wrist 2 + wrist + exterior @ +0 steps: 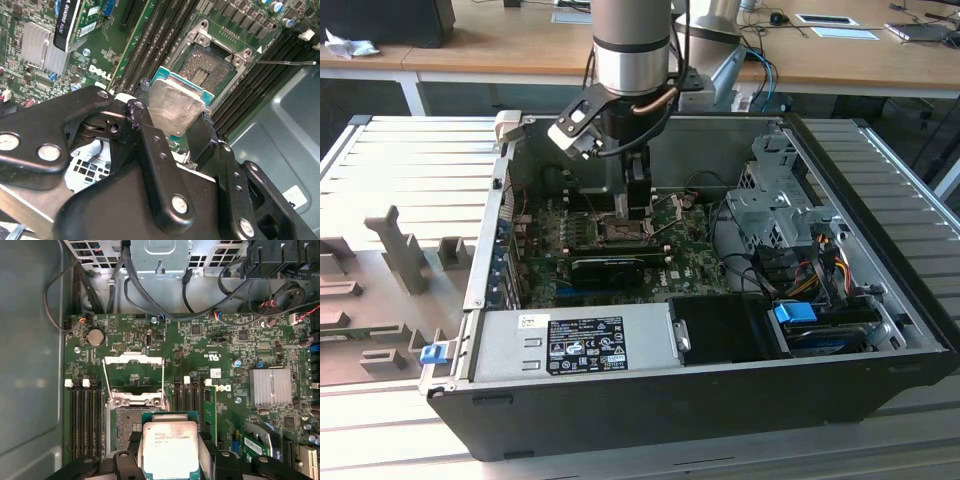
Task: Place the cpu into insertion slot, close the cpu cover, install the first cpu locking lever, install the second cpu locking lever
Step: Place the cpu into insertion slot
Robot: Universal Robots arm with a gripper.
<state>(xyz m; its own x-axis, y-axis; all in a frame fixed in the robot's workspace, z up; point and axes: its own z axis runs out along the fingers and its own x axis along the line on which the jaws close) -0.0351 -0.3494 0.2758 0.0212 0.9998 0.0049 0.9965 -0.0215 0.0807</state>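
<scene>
My gripper (636, 208) reaches down into the open computer case and is shut on the cpu (176, 106), a flat square chip with a silver-grey top. Black fingers (144, 114) clamp two opposite edges of the chip. In both wrist views the cpu (170, 447) hangs tilted just above and beside the insertion slot (207, 70), partly overlapping it. The slot (126, 421) is a dark square socket with a metal rim, and it lies uncovered. The cpu cover (133, 360) stands swung open beyond the socket. A thin wire lever (285, 62) sticks out sideways from the socket.
A long black graphics card (610, 266) lies just in front of the socket. Memory slots (85, 415) flank the socket. A finned heat sink (270, 386) sits on the board. The drive cage (775, 205) with cables stands on the exterior view's right, the power supply (580, 345) in front.
</scene>
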